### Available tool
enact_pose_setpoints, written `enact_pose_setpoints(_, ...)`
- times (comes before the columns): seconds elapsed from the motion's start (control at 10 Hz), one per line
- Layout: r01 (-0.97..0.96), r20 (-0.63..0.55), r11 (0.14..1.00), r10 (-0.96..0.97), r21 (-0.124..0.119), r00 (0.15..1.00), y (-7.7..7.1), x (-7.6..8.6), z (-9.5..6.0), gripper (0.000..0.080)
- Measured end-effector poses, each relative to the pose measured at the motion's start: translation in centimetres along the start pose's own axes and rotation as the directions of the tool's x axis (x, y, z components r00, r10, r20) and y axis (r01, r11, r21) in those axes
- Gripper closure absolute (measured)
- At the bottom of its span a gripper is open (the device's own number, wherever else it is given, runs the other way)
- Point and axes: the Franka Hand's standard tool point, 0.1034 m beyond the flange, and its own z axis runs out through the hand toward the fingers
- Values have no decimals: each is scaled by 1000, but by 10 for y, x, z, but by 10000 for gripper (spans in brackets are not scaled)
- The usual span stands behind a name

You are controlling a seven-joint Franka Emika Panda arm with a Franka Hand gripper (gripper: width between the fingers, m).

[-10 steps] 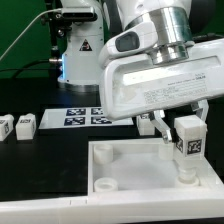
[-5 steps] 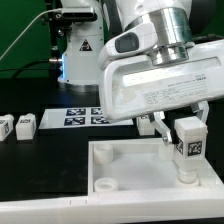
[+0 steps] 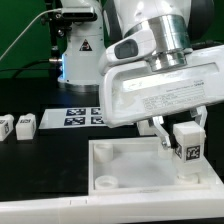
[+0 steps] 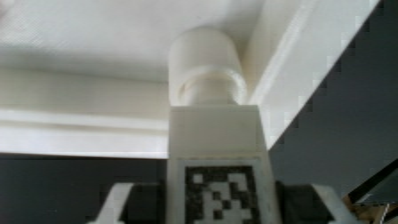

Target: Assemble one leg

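Note:
My gripper (image 3: 178,141) is shut on a leg (image 3: 187,146), a small white block with a black-and-white tag, held upright over the near right corner of the large white tray-like piece (image 3: 130,172). The leg's lower end stands at or in that corner's round socket; I cannot tell how deep. In the wrist view the leg (image 4: 221,150) runs from between my fingers (image 4: 125,205) toward the white round socket post (image 4: 206,70). Two more legs (image 3: 5,126) (image 3: 26,123) lie on the black table at the exterior view's left.
The marker board (image 3: 84,116) lies flat behind the tray-like piece. Another tagged white block (image 3: 148,124) sits behind my fingers. A white stand with a lit base (image 3: 78,48) rises at the back. A round socket (image 3: 103,184) shows at the tray's near left corner.
The gripper and the leg have moved down a little. The leg stays at the same corner socket.

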Motion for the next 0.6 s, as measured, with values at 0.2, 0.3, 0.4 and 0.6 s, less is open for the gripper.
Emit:
enact_pose_setpoints(0.2,-15,-16,1000,14,-15,1000,-1,-4,3,508)
enact_pose_setpoints(0.3,-9,-23,1000,9,-21,1000,-1,-4,3,508)
enact_pose_setpoints(0.4,-7,-27,1000,6,-25,1000,-1,-4,3,506)
enact_pose_setpoints(0.6,-6,-26,1000,5,-25,1000,-1,-4,3,506)
